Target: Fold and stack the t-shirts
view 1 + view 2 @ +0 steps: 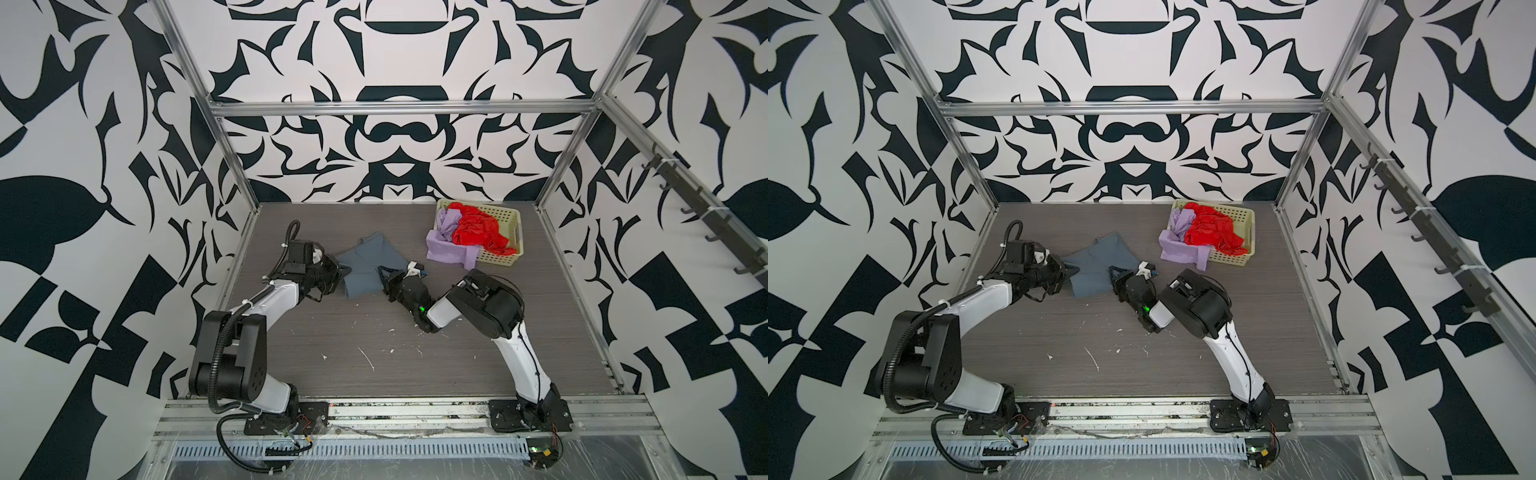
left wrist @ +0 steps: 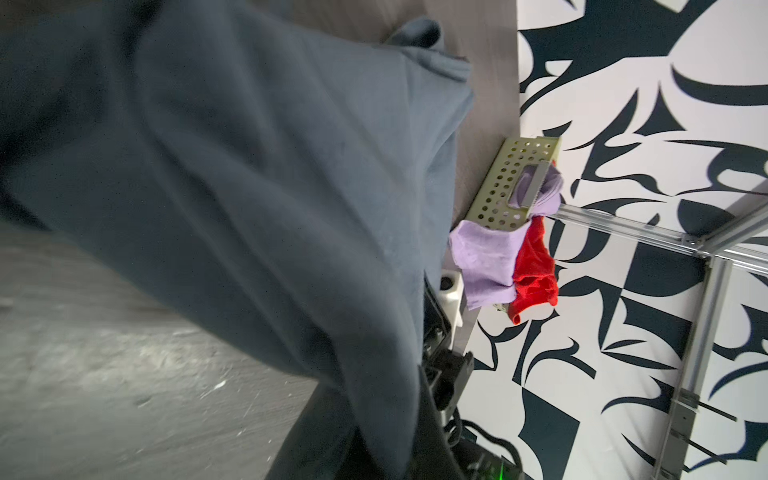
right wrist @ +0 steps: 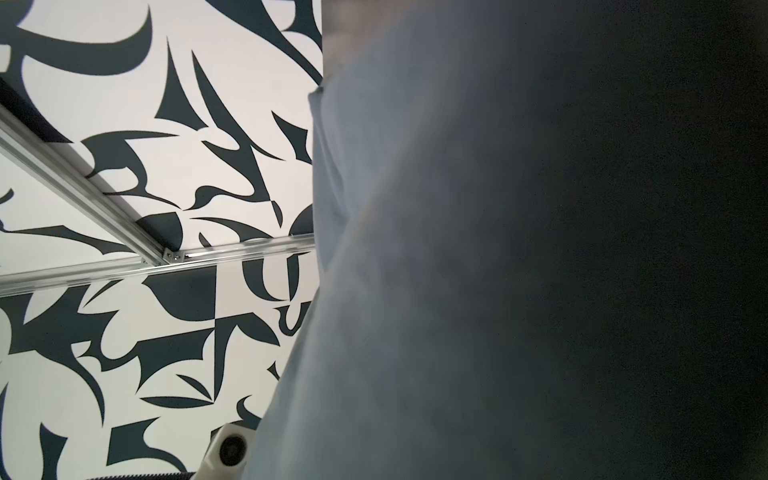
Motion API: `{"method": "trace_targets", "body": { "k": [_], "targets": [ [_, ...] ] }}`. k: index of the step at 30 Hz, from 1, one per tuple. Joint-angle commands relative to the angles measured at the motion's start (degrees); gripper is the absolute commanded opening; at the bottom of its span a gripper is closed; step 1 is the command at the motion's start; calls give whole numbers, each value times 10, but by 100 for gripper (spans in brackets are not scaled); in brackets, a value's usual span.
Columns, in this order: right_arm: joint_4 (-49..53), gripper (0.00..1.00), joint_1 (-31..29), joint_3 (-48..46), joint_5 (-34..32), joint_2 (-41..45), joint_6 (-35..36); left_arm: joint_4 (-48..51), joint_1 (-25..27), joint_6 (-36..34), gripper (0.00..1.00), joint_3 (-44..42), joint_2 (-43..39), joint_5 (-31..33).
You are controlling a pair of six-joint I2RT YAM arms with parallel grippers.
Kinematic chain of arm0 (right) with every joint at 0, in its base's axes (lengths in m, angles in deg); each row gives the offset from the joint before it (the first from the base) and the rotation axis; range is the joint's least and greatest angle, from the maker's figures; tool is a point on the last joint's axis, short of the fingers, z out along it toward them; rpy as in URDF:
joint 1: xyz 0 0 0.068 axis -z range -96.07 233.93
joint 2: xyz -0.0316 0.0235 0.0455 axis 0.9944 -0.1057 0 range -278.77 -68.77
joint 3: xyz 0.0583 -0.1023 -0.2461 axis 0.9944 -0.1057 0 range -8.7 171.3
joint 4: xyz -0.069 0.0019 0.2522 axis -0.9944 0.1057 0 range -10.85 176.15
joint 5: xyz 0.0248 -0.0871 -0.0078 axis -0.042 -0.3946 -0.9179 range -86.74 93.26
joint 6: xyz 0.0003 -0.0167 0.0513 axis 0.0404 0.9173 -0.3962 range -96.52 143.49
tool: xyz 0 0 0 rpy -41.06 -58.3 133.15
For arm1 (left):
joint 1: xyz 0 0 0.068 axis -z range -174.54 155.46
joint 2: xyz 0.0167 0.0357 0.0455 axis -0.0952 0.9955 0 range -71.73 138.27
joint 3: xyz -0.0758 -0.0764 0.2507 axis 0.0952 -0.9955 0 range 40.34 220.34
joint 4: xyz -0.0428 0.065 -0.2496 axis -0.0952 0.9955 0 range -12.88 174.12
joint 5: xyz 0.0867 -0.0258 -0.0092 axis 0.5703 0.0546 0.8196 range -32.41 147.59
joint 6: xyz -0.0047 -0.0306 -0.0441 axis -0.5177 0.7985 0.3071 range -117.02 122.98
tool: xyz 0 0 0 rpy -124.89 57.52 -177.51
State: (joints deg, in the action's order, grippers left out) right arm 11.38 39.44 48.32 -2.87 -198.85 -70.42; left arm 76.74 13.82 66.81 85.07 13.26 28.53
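Note:
The slate blue-grey t-shirt [image 1: 370,264] [image 1: 1100,262] lies crumpled on the table's far middle. My left gripper [image 1: 344,272] [image 1: 1073,272] is shut on its left edge. My right gripper [image 1: 382,273] [image 1: 1113,272] is shut on its right edge. In the left wrist view the blue-grey t-shirt [image 2: 249,187] hides the jaws, and in the right wrist view this t-shirt [image 3: 457,249] does the same. The red t-shirt [image 1: 473,230] [image 2: 536,270] is bunched in the basket. The lilac t-shirt [image 1: 446,245] [image 2: 486,266] hangs over the basket's near rim onto the table.
The cream perforated basket [image 1: 509,216] [image 1: 1241,216] [image 2: 498,187] stands at the table's far right corner. Aluminium frame posts [image 1: 557,174] and patterned walls close in the table. White scuff marks [image 1: 368,359] dot the near part of the grey tabletop.

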Motion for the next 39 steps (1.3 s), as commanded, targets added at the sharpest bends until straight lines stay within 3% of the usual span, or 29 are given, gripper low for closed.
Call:
{"method": "trace_targets", "body": {
  "k": [1, 7, 11, 15, 18, 25, 33, 39],
  "targets": [
    [50, 5, 10, 1, 9, 33, 25, 33, 1, -11, 0, -31, -39, 16],
    [198, 0, 25, 2, 51, 92, 117, 108, 2, -40, 42, -87, -115, 84],
    [299, 0, 43, 12, 101, 120, 189, 198, 2, -89, 53, -78, -181, 149],
    [393, 0, 58, 38, 167, 131, 268, 226, 2, -118, 55, -59, -193, 169],
    [504, 0, 61, 82, 206, 143, 366, 217, 3, -127, 55, -49, -182, 168],
    [769, 0, 57, 195, 167, 183, 598, 180, 27, -147, 56, -18, -126, 178],
    [921, 0, 55, 288, 156, 185, 735, 122, 73, -157, 56, 59, -9, 165],
    [980, 0, 54, 334, 157, 172, 779, 84, 99, -148, 55, 99, 76, 150]
  ]
}}
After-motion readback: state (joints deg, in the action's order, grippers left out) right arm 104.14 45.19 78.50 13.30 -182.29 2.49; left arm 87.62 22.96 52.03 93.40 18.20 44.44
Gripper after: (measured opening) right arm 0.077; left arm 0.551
